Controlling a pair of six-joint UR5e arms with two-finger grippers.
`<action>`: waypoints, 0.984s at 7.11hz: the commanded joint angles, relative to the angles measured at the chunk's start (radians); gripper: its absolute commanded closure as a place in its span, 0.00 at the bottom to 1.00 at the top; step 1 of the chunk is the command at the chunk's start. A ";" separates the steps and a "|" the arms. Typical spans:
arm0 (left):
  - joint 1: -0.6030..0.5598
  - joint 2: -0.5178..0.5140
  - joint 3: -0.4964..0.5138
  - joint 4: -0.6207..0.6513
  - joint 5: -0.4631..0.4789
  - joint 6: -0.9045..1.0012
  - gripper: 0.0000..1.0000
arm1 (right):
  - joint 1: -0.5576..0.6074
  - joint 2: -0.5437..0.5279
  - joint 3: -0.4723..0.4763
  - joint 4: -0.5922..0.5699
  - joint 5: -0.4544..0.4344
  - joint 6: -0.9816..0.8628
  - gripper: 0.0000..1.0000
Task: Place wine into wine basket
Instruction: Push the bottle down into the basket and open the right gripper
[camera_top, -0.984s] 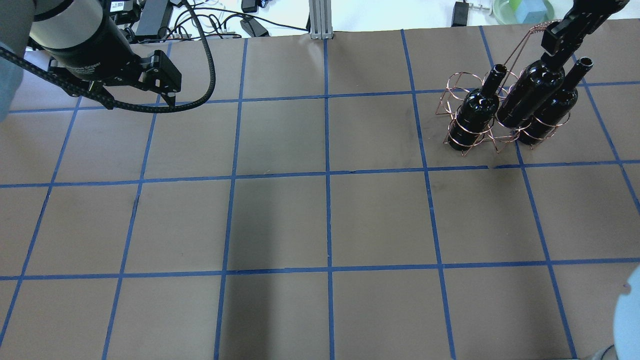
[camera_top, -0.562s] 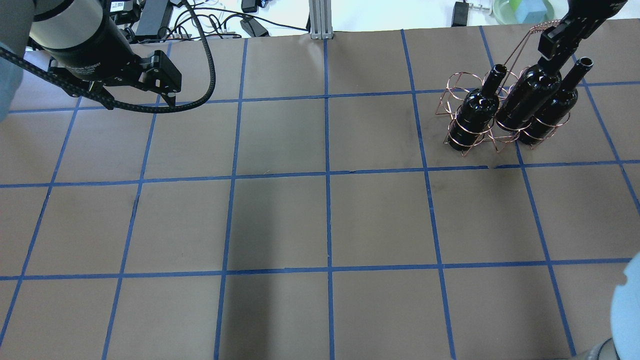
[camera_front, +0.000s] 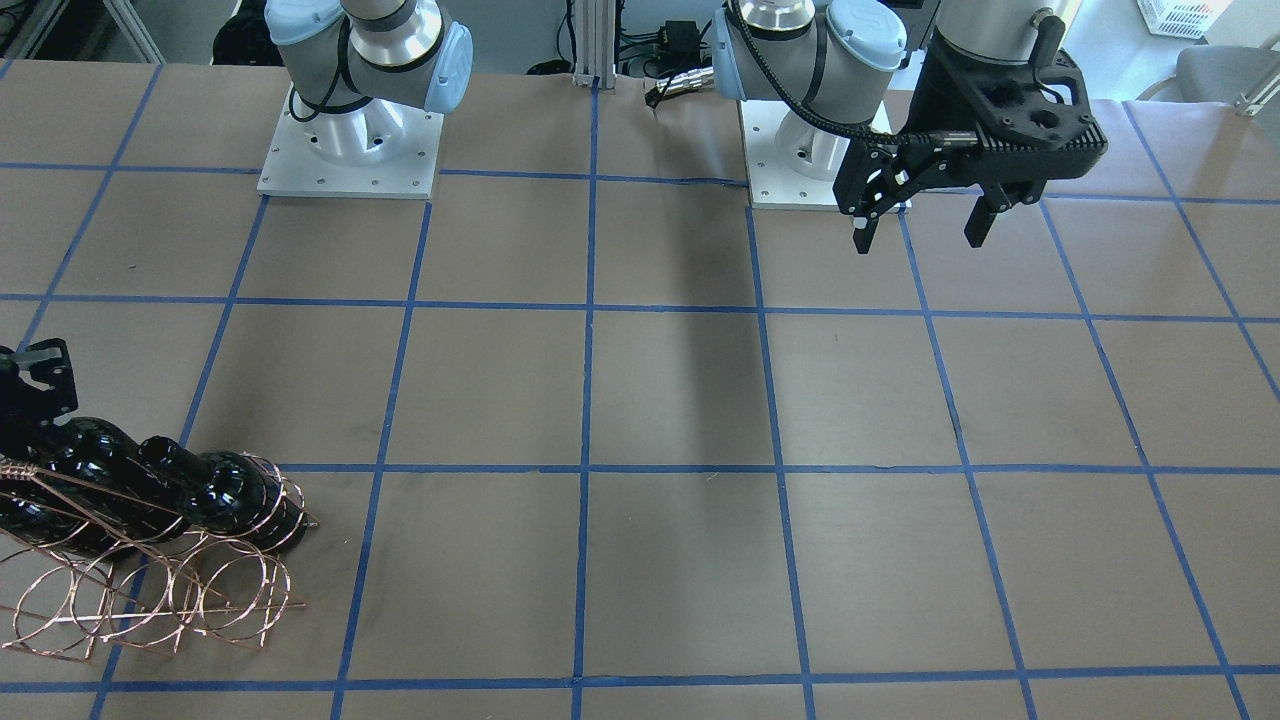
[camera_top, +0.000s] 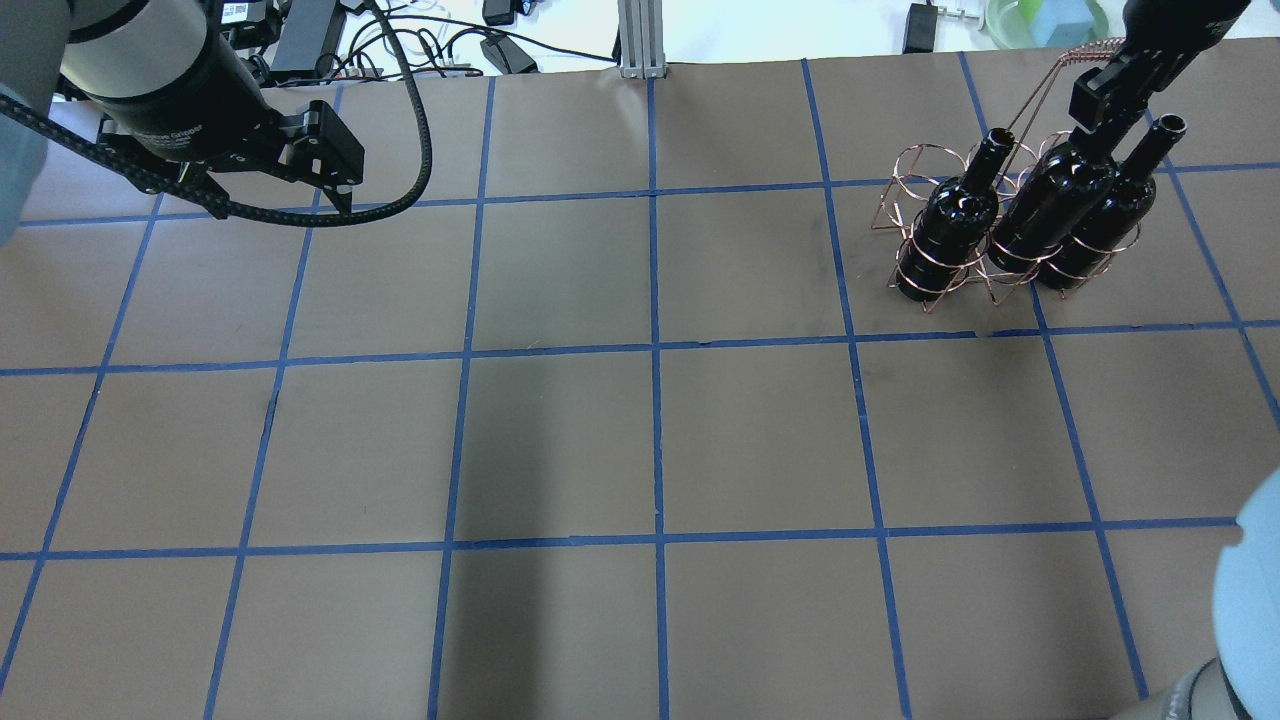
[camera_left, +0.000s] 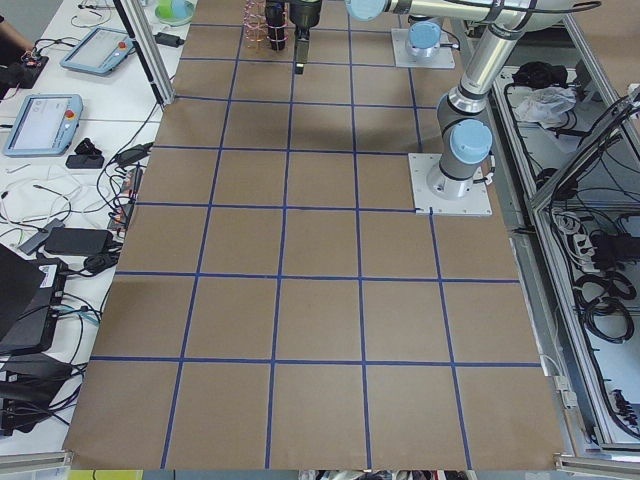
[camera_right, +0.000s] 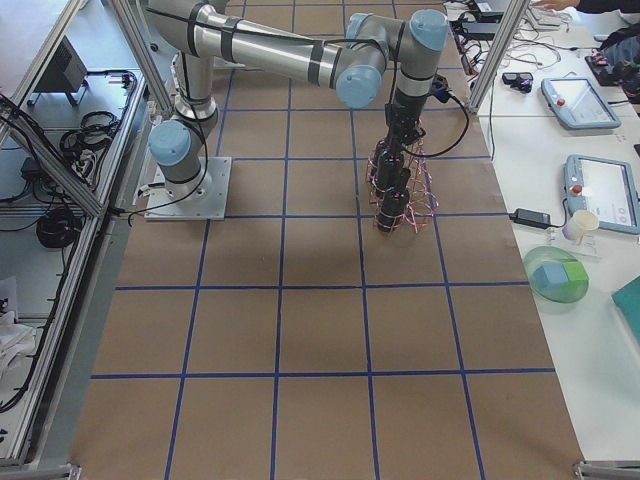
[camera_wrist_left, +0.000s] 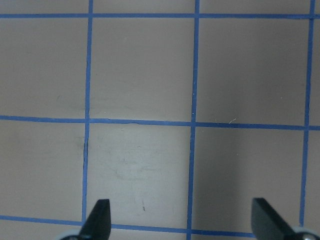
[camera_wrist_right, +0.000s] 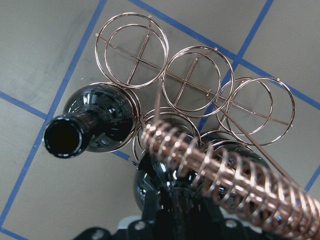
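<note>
The wine basket (camera_top: 1090, 50) is a copper wire rack at the table's far right, but near left in the front view (camera_front: 150, 600). My right gripper (camera_top: 1098, 120) is shut on the neck of the middle wine bottle (camera_top: 1050, 210), whose body stands inside a basket loop. Two look-alike bottles stand in loops on either side (camera_top: 950, 230) (camera_top: 1110, 215). The right wrist view shows the held bottle's shoulder (camera_wrist_right: 147, 187) under the coiled basket handle (camera_wrist_right: 225, 165), an open-mouthed bottle (camera_wrist_right: 95, 125) and empty loops. My left gripper (camera_top: 335, 190) is open and empty at the far left (camera_front: 920, 225) (camera_wrist_left: 182, 220).
A green bowl (camera_top: 1045, 20) with a blue block sits beyond the table edge behind the basket. Cables and power bricks (camera_top: 440, 45) and an aluminium post (camera_top: 640, 40) line the far edge. Brown paper with blue tape lines covers the table (camera_top: 650, 450).
My right gripper has moved down with the middle bottle, which now sits deeper in its loop. The left arm has not moved.
</note>
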 joint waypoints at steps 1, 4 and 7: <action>0.000 0.000 0.000 0.000 0.001 0.000 0.00 | 0.000 0.010 0.000 0.000 -0.002 -0.013 1.00; 0.000 0.000 0.000 0.000 0.001 0.000 0.00 | 0.002 0.021 0.003 -0.002 0.003 -0.030 1.00; 0.000 0.000 0.000 0.000 0.001 0.000 0.00 | 0.002 0.039 0.006 -0.003 -0.003 -0.031 1.00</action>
